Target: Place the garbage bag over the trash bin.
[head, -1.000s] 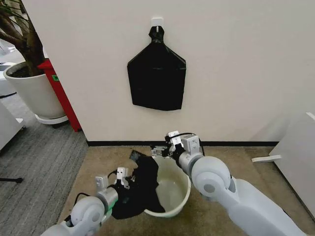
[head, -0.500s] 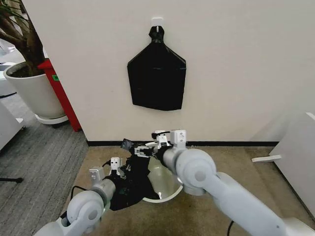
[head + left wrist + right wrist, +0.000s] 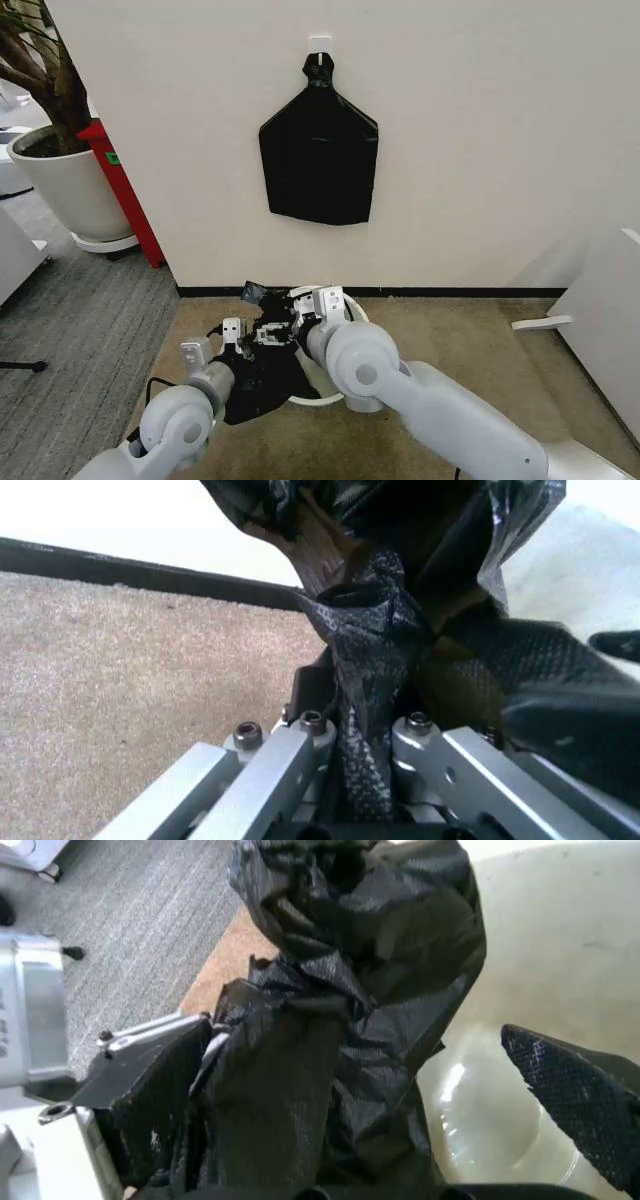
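Black, crinkly garbage bag (image 3: 262,372) hangs over the trash bin (image 3: 345,395) rim at 9 o'clock. Left claw (image 3: 355,727) is clamped on a twisted fold; right claw (image 3: 278,325) is still wide open. Better pull both edges apart slowly, so the mouth opens.

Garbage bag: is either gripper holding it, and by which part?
Left gripper pinches a twisted fold of the garbage bag; the right gripper is at its upper edge, still wide open.
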`<state>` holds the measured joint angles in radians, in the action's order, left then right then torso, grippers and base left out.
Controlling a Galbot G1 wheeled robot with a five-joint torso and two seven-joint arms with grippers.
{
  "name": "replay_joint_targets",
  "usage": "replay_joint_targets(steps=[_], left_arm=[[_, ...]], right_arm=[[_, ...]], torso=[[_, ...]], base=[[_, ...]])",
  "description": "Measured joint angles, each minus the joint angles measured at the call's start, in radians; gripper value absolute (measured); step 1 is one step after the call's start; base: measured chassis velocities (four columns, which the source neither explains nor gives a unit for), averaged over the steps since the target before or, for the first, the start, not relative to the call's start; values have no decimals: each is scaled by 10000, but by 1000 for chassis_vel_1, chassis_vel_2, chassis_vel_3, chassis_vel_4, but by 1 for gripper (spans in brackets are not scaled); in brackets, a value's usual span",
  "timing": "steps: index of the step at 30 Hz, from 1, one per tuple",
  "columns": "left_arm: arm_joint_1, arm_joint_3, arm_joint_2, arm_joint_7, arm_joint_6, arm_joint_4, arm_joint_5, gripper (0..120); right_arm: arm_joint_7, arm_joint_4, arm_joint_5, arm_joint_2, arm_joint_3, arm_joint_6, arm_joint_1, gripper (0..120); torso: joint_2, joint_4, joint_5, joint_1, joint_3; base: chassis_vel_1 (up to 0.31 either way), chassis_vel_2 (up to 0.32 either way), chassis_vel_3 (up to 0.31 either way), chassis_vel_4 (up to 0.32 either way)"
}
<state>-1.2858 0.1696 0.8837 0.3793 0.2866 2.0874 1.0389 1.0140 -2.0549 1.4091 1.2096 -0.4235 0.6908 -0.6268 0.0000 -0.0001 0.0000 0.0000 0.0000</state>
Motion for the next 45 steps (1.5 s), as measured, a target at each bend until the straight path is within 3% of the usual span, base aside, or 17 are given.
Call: replay_joint_targets(steps=[8,13,15,21,27,34,45], left_arm=[[-65,-7,25,-35,-44,0,-18,4],[-69,14,-27,-50,-103,11,-24,4],[-66,14,-28,-51,-107,10,-24,4],[-94,17,-26,-50,-149,-45,-51,4],[-101,13,-26,-51,-170,-90,-98,4],[-73,-18,0,-71,-259,-170,-129,4],[-61,3,-16,-92,-336,-256,-160,4]], right_arm=[[-287,166,-474,-12,-43,6,-189,84],[-305,140,-510,-29,-61,-5,-197,67],[-303,129,-510,-29,-65,-8,-196,66],[-295,53,-573,-63,-95,-60,-212,43],[-295,54,-581,-21,-90,-106,-104,30],[-253,122,-644,163,-256,-228,-95,0],[-216,191,-897,407,-386,-224,-215,0]], torso=[[0,0,0,0,0],[0,0,1,0,0],[0,0,1,0,0],[0,0,-1,0,0],[0,0,0,0,0],[0,1,-1,0,0],[0,1,-1,0,0]], base=[[0,0,0,0],[0,0,0,0],[0,0,0,0],[0,0,0,0],[0,0,0,0],[0,0,0,0],[0,0,0,0]])
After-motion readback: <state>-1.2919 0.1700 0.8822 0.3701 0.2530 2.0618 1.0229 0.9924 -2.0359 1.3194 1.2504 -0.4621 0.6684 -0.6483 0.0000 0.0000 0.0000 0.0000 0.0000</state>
